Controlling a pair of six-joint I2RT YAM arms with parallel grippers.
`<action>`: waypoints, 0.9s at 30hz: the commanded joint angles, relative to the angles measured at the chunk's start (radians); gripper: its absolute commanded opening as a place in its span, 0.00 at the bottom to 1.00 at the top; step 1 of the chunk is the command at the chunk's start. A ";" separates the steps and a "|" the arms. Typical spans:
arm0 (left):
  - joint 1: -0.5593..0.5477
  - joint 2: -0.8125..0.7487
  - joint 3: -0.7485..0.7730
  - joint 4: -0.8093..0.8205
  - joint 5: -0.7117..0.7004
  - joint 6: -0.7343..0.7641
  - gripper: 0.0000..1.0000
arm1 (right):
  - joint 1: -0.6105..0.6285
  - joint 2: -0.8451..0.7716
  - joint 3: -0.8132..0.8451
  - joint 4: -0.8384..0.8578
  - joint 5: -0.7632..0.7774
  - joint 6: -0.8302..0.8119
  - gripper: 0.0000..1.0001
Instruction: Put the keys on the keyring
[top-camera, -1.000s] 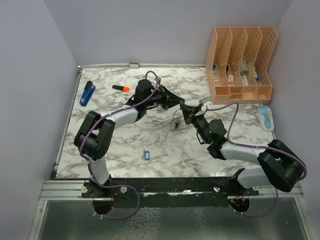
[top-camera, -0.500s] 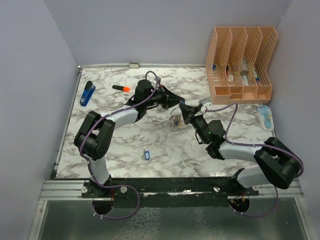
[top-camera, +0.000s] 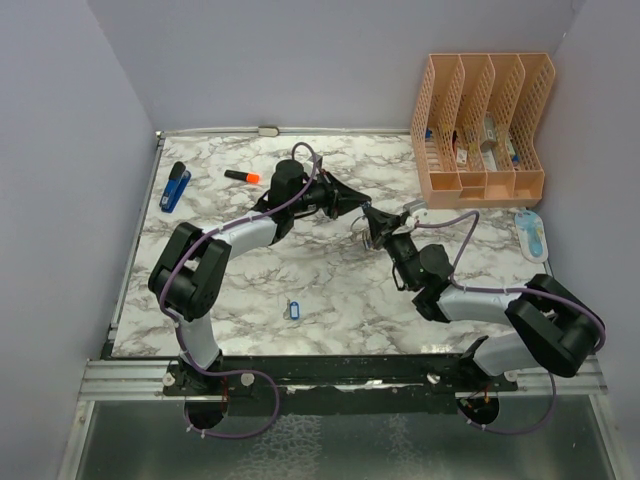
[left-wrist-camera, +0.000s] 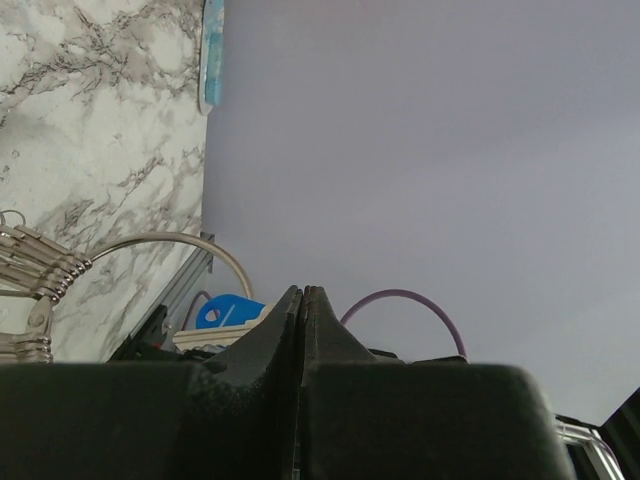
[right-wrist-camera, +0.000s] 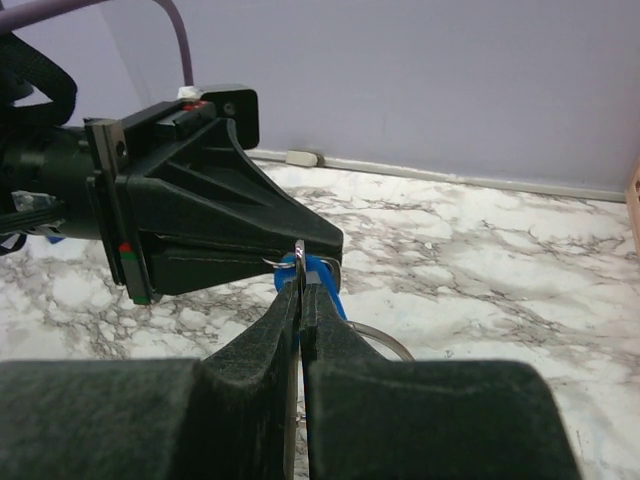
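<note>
Over the table (top-camera: 330, 300) the right gripper (right-wrist-camera: 301, 272) is pinching the keyring (right-wrist-camera: 299, 250) wire between its tips, a blue-tagged key (right-wrist-camera: 325, 285) hanging just behind, while the left gripper (right-wrist-camera: 335, 243), shut tight, is nosing against it and a second key (top-camera: 292, 310) is lying well apart, nearer the front edge.

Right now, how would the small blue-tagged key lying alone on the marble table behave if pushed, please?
Lying flat, the small blue-tagged key probably slides rather than rolls on the marble table. Being tiny, it is likely light.
</note>
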 joint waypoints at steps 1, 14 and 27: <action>-0.012 -0.052 0.002 0.070 0.060 -0.023 0.00 | -0.003 0.007 -0.011 -0.012 0.056 -0.033 0.01; -0.012 -0.044 -0.002 0.064 0.047 0.001 0.00 | -0.003 -0.037 -0.021 -0.023 0.051 -0.048 0.01; -0.002 -0.024 0.017 0.012 0.029 0.056 0.00 | -0.003 -0.268 -0.007 -0.239 0.000 -0.060 0.01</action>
